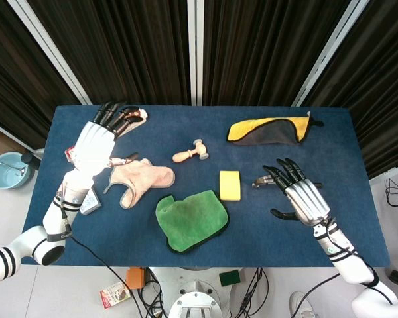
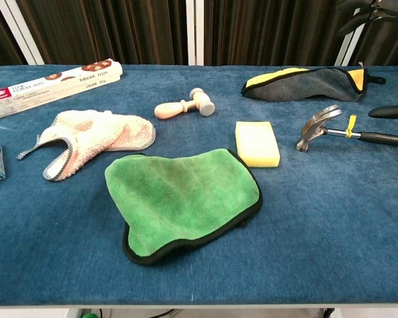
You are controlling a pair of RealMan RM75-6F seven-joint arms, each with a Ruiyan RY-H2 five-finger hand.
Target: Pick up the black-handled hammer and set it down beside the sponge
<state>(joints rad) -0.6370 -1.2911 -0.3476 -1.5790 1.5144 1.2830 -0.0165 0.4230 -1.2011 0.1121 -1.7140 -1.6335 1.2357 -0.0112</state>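
Note:
The black-handled hammer (image 2: 345, 132) lies flat on the blue table, its steel head (image 1: 262, 180) pointing toward the yellow sponge (image 1: 230, 185) a short gap to its left. In the chest view the sponge (image 2: 257, 143) sits just left of the hammer head. My right hand (image 1: 300, 194) hovers above the handle with its fingers spread, holding nothing; the head view hides most of the handle under it. Only its dark thumb (image 2: 391, 109) and fingertips (image 2: 375, 10) show in the chest view. My left hand (image 1: 101, 138) is raised at the far left, fingers extended and empty.
A green cloth (image 2: 182, 199) lies in front of the sponge, with a beige cloth (image 2: 93, 139) to its left. A small wooden mallet (image 2: 186, 105) and a yellow-grey cloth (image 2: 305, 83) lie further back. A long box (image 2: 53, 83) runs along the back left.

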